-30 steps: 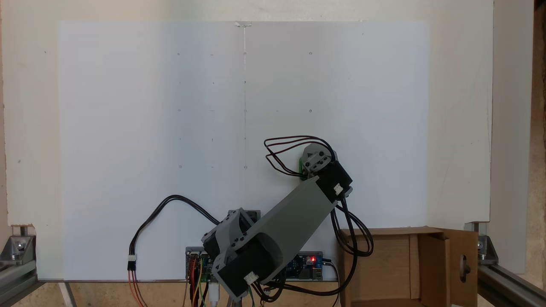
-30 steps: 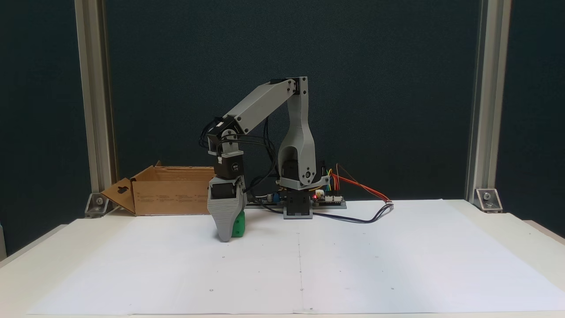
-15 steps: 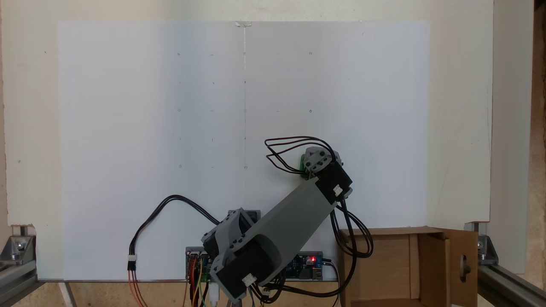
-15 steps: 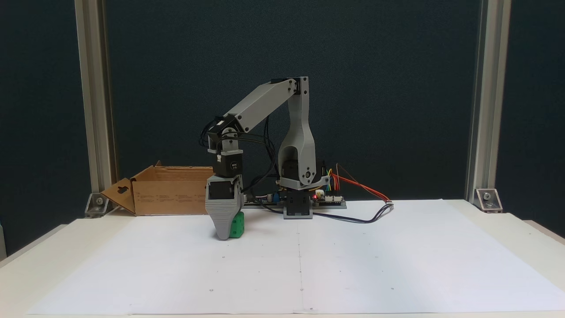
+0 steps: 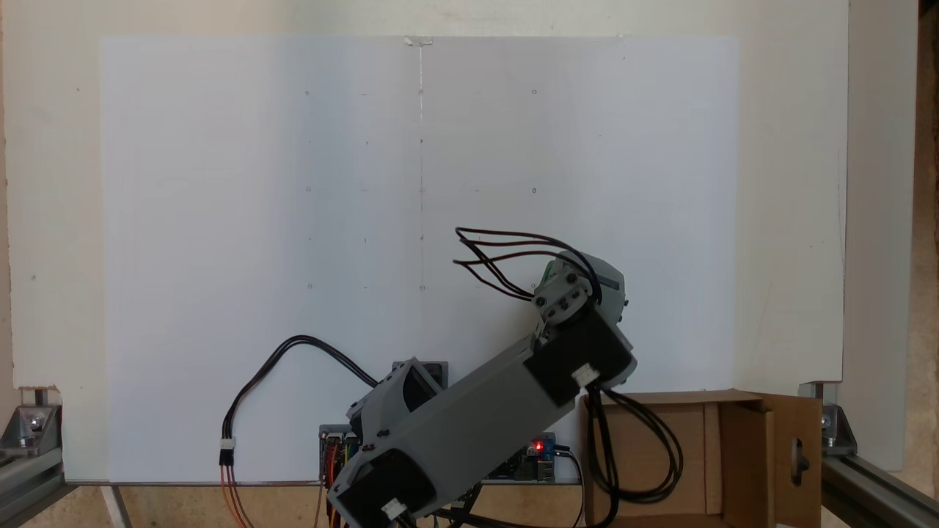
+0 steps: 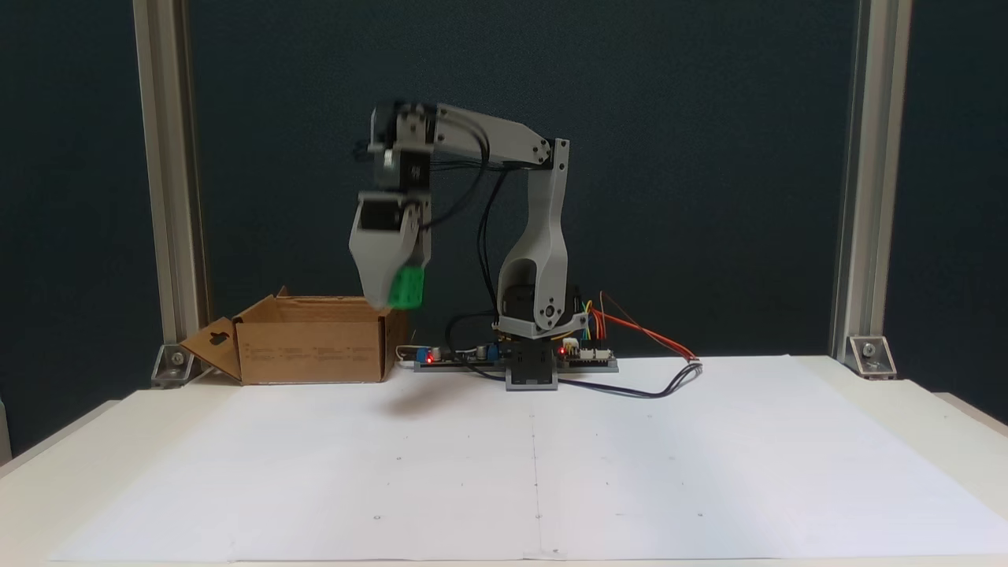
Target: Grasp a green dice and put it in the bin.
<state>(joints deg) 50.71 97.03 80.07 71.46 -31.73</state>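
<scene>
Looking down on the table (image 5: 792, 183) from above, the gray arm (image 5: 477, 425) reaches out diagonally from its base at the lower edge toward the right. A sliver of the green dice (image 5: 547, 273) peeks out just beside the wrist, mostly hidden under the motor housing and the looping black cables (image 5: 499, 257). The bin (image 5: 733, 455), an open brown cardboard box, sits at the lower right corner, its flap with the cut-out hole folded out to the right. The wrist is near the bin's upper left corner but not over its opening. A large white paper sheet (image 5: 293, 220) covers most of the table.

From the front of the table, the arm stands raised, its forearm roughly level and the gripper (image 6: 396, 293) pointing down. The fingers (image 6: 376, 268) are clamped on the green dice (image 6: 407, 287), which hangs in the air well clear of the white paper sheet (image 6: 630, 457). The dice is just above the level of the bin's rim, near the right-hand end of the bin (image 6: 315, 346) as this view shows it. A soft shadow lies on the paper below. The circuit boards (image 6: 457, 356) by the arm's base show small red lights.
</scene>
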